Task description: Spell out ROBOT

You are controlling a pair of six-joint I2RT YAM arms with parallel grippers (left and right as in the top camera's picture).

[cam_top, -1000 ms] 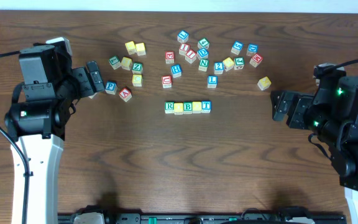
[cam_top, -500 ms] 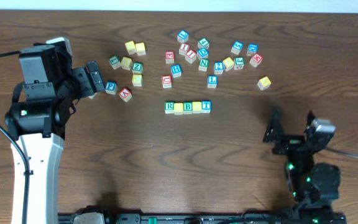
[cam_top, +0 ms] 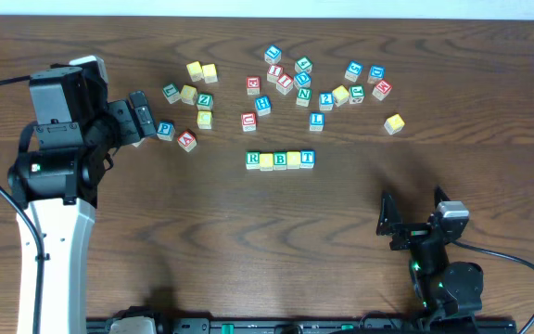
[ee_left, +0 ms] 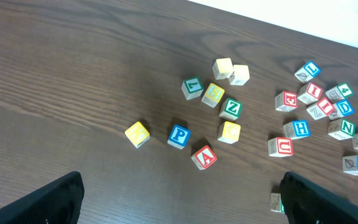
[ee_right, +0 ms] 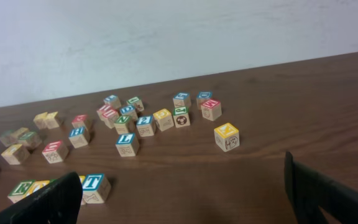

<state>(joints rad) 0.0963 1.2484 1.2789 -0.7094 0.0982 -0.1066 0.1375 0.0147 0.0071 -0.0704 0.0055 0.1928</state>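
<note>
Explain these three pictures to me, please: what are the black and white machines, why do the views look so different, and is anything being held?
Those are two robot arms, each ending in a two-finger gripper. The overhead picture looks straight down on the wooden table. There the left gripper sits beside the scattered letter blocks, and the right gripper is low, toward the near edge. The other two pictures come from a small camera on each wrist. The dark shapes in their bottom corners are that arm's own fingers. Mid-table lies a row of five blocks reading R, yellow, B, yellow, T; I cannot read the yellow ones. Both grippers are open and hold nothing.
</note>
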